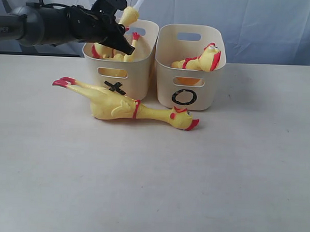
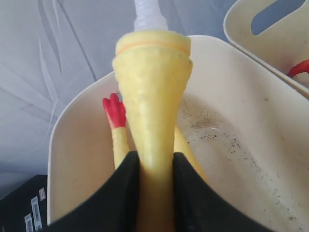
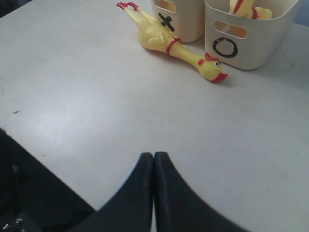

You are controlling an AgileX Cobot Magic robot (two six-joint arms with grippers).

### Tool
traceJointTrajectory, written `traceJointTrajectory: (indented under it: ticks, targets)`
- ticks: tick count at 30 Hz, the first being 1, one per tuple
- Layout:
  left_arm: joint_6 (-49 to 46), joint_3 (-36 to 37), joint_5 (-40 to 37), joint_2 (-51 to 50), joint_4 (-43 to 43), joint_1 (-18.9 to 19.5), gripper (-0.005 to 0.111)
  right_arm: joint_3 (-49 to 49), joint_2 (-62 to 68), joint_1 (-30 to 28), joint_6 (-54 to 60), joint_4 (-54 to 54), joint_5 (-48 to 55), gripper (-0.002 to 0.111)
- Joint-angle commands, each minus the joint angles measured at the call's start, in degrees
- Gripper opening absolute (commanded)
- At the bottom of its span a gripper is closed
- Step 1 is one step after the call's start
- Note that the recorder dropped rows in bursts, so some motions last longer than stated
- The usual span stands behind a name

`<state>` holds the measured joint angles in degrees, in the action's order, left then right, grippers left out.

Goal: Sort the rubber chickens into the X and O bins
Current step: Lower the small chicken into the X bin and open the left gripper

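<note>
Two cream bins stand side by side at the back: the X bin (image 1: 123, 74) on the left, the O bin (image 1: 194, 79) on the right. My left gripper (image 1: 128, 48) hangs over the X bin, shut on a yellow rubber chicken (image 2: 154, 111) that lies between its black fingers (image 2: 123, 193); more chicken parts with red feet (image 2: 114, 110) lie in that bin (image 2: 231, 145). Another chicken (image 1: 203, 60) rests in the O bin. A long chicken (image 1: 130, 106) lies on the table before the bins. My right gripper (image 3: 154, 157) is shut on nothing, high over the table, away from the bins.
The pale table (image 1: 152, 187) stretches wide in front of the lying chicken (image 3: 169, 42). A blue-grey cloth backdrop (image 1: 260, 23) hangs behind the bins. The left arm (image 1: 46, 24) reaches in from the upper left.
</note>
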<state>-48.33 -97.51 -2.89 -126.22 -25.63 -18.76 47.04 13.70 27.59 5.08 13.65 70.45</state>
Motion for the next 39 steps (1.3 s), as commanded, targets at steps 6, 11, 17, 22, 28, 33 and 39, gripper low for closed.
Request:
traceJointTrajectory:
  ticks: [6, 11, 17, 22, 28, 33, 39]
  targets:
    - [0.18, -0.56, -0.87, 0.08, 0.23, 0.47, 0.042, -2.15, -0.28, -0.15, 0.2, -0.14, -0.48, -0.001]
    - [0.18, -0.56, -0.87, 0.08, 0.23, 0.47, 0.062, -2.15, -0.28, -0.15, 0.2, -0.14, -0.48, -0.001]
    - [0.18, -0.56, -1.33, 0.2, 0.23, 0.47, 0.065, -2.15, -0.28, -0.15, 0.2, -0.14, -0.48, -0.001]
    - [0.18, -0.56, -2.49, 1.22, 0.23, 0.47, 0.065, -2.15, -0.28, -0.15, 0.2, -0.14, -0.48, -0.001]
    - [0.18, -0.56, -7.05, 3.67, 0.23, 0.51, 0.064, -2.15, -0.28, -0.15, 0.2, -0.03, -0.48, -0.001]
    - [0.18, -0.56, -14.2, 6.9, 1.5, 0.51, 0.057, -2.15, -0.28, -0.15, 0.2, -0.14, -0.48, -0.001]
    - [0.43, -0.56, -27.22, 11.0, 7.29, 0.51, 0.024, -2.15, -0.28, -0.15, 0.2, -0.14, -0.48, -0.001]
